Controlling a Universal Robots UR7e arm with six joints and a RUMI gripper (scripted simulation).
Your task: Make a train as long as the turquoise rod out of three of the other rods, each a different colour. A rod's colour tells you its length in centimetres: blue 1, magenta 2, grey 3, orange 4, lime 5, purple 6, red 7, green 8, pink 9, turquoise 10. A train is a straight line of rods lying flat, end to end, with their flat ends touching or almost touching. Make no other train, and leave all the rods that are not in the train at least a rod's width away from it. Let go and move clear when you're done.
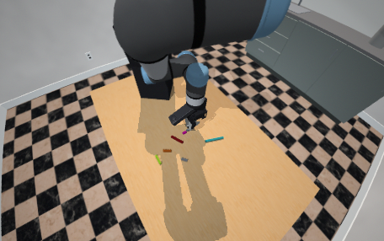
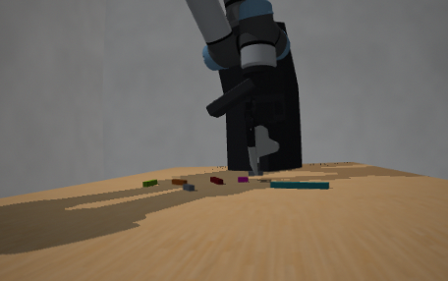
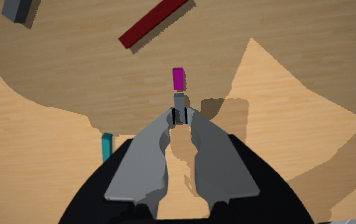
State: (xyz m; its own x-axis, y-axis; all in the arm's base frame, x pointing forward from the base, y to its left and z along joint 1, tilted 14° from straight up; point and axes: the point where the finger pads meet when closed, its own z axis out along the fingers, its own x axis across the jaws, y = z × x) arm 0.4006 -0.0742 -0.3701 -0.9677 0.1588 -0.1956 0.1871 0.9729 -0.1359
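My gripper (image 1: 190,127) (image 2: 254,169) (image 3: 179,108) is shut on a grey rod (image 3: 179,101), which appears just above the table. In the wrist view the rod points lengthwise at the magenta rod (image 1: 184,132) (image 2: 243,179) (image 3: 178,79), with a small gap between their near ends. The red rod (image 1: 177,139) (image 2: 216,180) (image 3: 152,23) lies apart, slanting, beyond the magenta one. The turquoise rod (image 1: 214,139) (image 2: 300,185) (image 3: 106,148) lies to one side, partly hidden by the gripper in the wrist view.
An orange rod (image 1: 167,151) (image 2: 179,182), a lime rod (image 1: 158,159) (image 2: 149,183) and a second grey rod (image 1: 184,159) (image 2: 189,187) (image 3: 17,10) lie apart from one another on the wooden table top (image 1: 261,181). The arm's shadow covers several rods.
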